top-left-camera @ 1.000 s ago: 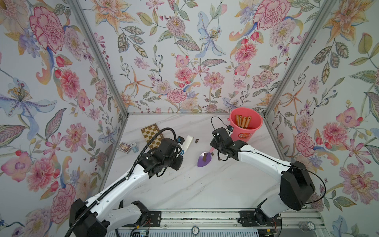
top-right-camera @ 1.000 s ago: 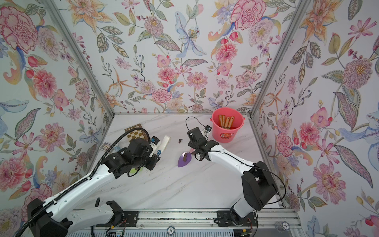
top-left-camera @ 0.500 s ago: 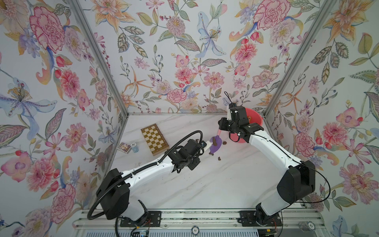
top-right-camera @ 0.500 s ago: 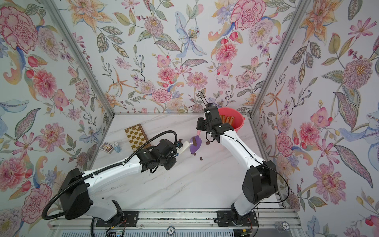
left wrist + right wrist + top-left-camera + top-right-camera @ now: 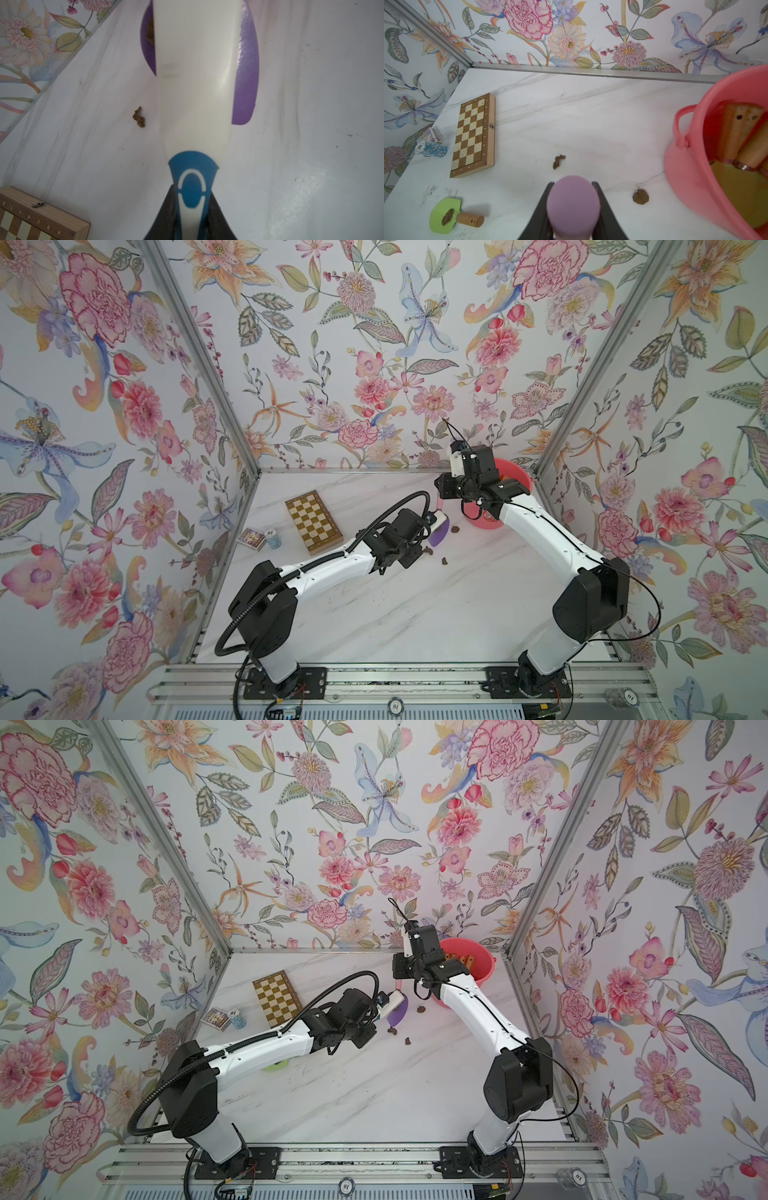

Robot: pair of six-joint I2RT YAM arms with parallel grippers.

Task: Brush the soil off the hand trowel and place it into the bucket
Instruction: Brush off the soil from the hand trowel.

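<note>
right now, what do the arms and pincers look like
Both arms have white shells and black joints. The left arm carries a thick ribbed black hose; the right arm only thin black cables. The left pincer and right pincer have dark tapered fingers.

Purple-bladed trowel (image 5: pixel 442 533) tilted just beside upright coral-pink bucket (image 5: pixel 482 522), small brown soil lumps (image 5: pixel 444 560) lying loose around the blade.

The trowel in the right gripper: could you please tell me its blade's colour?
Purple; the trowel blade shows best in the left wrist view.
</note>
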